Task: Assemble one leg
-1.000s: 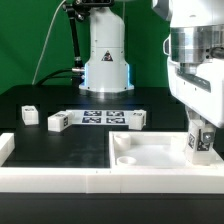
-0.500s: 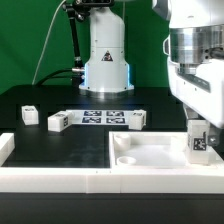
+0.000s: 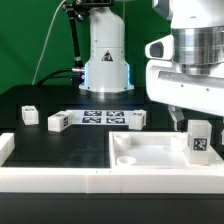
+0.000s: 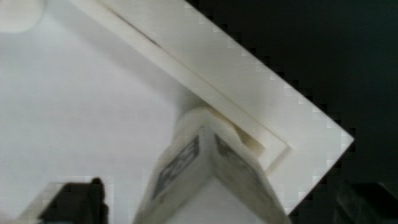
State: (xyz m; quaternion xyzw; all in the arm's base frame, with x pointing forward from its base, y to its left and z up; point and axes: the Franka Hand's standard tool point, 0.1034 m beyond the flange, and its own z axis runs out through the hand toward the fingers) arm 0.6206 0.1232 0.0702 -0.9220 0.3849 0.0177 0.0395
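The leg [image 3: 200, 140] is a small white upright block with a black-and-white tag. It stands on its own in the corner of the large white tray-like panel [image 3: 150, 152] at the exterior view's right. My gripper [image 3: 200, 116] hangs just above the leg, open, with one dark finger [image 3: 176, 118] beside the leg's top. In the wrist view the leg [image 4: 214, 165] rises from the panel's raised rim [image 4: 214, 70] between my fingers [image 4: 75, 200], which stand apart from it.
Three more white tagged blocks [image 3: 29, 114] [image 3: 58, 121] [image 3: 136, 119] stand on the black table behind the panel. The marker board [image 3: 100, 117] lies between them. The arm's base [image 3: 105, 60] stands at the back. A white rail [image 3: 50, 176] runs along the front.
My gripper has let go of the leg. The leg stays upright in the panel's corner.
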